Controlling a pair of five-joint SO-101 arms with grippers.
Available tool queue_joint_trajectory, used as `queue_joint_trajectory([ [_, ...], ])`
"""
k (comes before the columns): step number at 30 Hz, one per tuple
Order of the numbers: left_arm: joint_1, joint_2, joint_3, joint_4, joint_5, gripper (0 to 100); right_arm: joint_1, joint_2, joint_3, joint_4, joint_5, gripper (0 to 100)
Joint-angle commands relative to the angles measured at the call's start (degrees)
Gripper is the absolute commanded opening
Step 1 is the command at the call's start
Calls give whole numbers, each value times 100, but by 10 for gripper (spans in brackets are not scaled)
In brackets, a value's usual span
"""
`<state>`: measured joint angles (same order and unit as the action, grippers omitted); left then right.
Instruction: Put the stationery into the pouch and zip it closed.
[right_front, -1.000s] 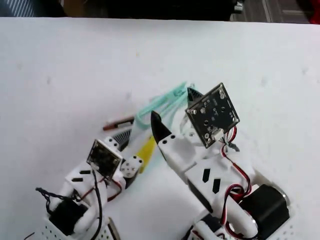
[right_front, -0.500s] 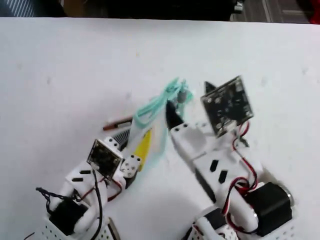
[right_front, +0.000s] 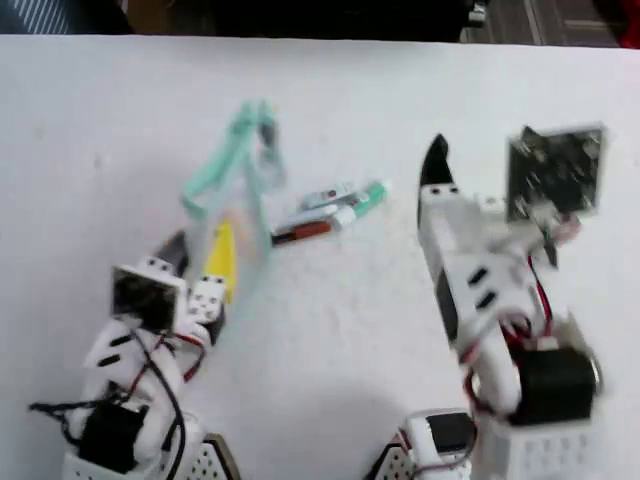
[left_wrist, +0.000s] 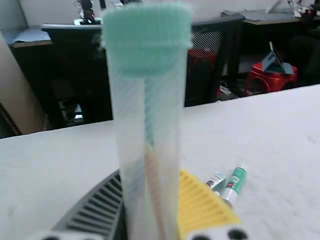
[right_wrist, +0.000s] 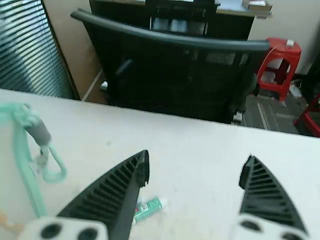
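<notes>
High view has your left gripper (right_front: 200, 242) clamped on the clear plastic pouch with mint-green zip (right_front: 235, 160), held up just ahead of it. Stationery items (right_front: 330, 212) lie loose between both grippers, so you're at loading. Your right gripper (right_wrist: 196, 159), spread wide and empty, should grab them next. Can't tell if the pouch mouth's open.

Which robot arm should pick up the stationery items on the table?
Right. The right gripper is open and empty near the stationery items; the left gripper is holding the pouch.
</notes>
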<state>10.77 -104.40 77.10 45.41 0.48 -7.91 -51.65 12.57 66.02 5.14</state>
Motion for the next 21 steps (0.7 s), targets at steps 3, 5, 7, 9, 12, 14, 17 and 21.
queue_joint_trajectory([
  [3, -901, -48, -923, 316, -18, 22, -505, 1103, -35, -48, 70, 279],
  [5, -1209, -48, -1046, 369, -9, 22, -848, 1499, -35, -57, 422, 279],
  [7, -1552, -48, -1064, 316, 9, 22, -1305, 1842, -35, -57, 1081, 279],
  [9, -1956, -48, -1046, 185, 281, 22, -1692, 2158, 0, -48, 1688, 279],
  [12, -2747, -48, -1029, 88, 888, 22, -2105, 2589, 0, -75, 2295, 276],
  [14, -3292, -48, -914, -62, 1354, 23, -2343, 2941, 0, -180, 2567, 230],
  [17, -3943, -48, -668, -369, 2040, 23, -2536, 3600, 0, -453, 2769, 125],
  [21, -4154, -48, -492, -527, 2435, 23, -2651, 4611, 0, -866, 2822, 140],
])
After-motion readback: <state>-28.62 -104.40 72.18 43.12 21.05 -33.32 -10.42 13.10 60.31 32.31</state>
